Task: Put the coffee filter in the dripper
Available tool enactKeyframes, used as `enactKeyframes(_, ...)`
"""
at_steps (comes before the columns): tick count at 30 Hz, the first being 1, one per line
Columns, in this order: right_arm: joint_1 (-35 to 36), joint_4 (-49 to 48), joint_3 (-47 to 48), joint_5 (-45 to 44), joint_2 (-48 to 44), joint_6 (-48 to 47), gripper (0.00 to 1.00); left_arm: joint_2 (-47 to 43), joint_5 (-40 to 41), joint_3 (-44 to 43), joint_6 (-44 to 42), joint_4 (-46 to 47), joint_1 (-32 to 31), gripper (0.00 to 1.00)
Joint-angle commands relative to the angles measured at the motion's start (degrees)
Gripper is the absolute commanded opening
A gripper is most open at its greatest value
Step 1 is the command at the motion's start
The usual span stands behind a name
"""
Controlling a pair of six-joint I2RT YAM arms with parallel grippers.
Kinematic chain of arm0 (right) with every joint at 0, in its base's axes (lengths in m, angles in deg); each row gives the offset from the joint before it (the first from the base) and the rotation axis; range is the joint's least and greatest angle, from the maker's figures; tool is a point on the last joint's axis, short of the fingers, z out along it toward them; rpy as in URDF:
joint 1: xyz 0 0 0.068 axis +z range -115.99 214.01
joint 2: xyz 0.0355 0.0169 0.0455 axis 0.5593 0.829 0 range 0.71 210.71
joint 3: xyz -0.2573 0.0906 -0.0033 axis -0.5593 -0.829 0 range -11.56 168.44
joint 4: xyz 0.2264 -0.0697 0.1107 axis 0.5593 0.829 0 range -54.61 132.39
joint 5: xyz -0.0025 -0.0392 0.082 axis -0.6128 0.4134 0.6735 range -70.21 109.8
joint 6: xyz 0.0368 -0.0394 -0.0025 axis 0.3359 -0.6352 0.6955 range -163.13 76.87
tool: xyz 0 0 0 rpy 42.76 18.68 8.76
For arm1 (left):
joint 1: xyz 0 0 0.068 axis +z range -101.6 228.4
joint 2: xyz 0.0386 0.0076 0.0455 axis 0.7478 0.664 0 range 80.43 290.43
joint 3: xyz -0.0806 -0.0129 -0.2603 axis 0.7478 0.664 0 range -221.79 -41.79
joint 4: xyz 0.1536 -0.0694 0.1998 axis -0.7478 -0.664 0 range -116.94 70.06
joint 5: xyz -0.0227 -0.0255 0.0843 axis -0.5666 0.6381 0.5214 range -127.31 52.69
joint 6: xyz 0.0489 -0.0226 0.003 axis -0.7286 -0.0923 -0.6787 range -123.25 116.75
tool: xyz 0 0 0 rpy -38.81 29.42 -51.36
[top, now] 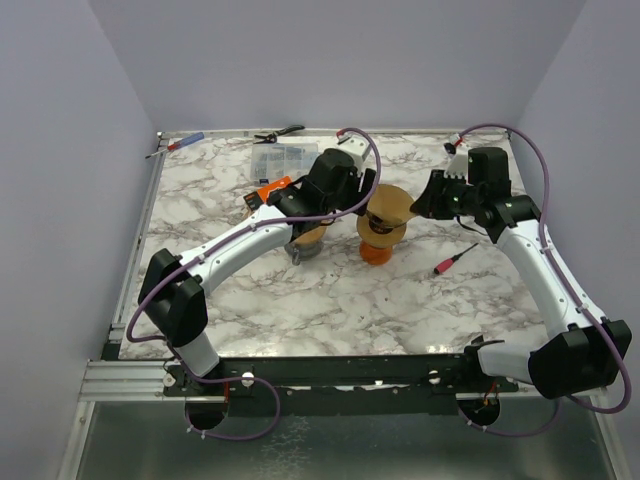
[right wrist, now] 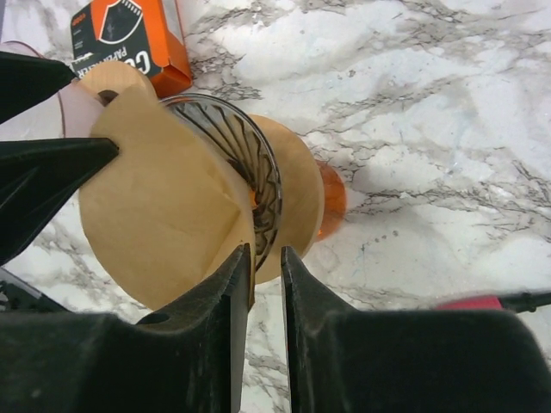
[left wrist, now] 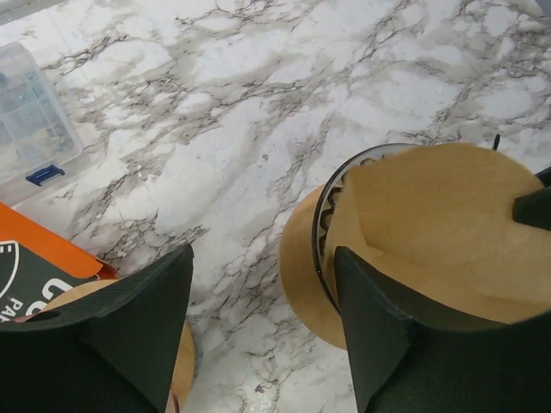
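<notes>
One paper filter (right wrist: 164, 198) sits loosely in the glass dripper (right wrist: 263, 163), mid-tabletop (top: 330, 300) toward the far edge. Likely light, floppy and easily creased, so pinch its rim gently. Left gripper (left wrist: 263, 258) released, spread wide. Right gripper (right wrist: 265, 254) barely parted at the rim; can't tell if it's gripping.

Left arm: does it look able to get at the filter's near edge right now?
Probably yes: left gripper stands open beside the filter, nothing between; right gripper is on the far side.
</notes>
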Motion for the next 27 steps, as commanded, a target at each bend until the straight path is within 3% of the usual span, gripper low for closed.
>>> enactKeyframes(1,-0.2,-0.6,2.1,3.7,0.0,-0.4,0.26,0.3,-5.2,-3.3,1.1,-0.4,0.1,0.71)
enactKeyframes(6,-0.2,-0.4,3.0,3.0,0.3,-0.7,0.37,0.6,-9.3,-4.3,3.2,-0.5,0.0,0.78)
enactKeyframes(14,-0.2,-1.2,3.3,3.7,2.2,-0.6,0.66,1.9,-10.2,-4.3,4.7,-0.5,0.0,0.84)
enactKeyframes(18,-0.2,-1.4,3.3,3.6,3.4,-0.2,0.76,3.3,-10.1,-4.0,5.3,-0.5,-0.1,0.84)
enactKeyframes(27,-0.2,-1.9,2.7,5.3,6.6,-0.2,0.76,3.6,-7.9,-1.9,5.3,-0.6,-0.1,0.82)
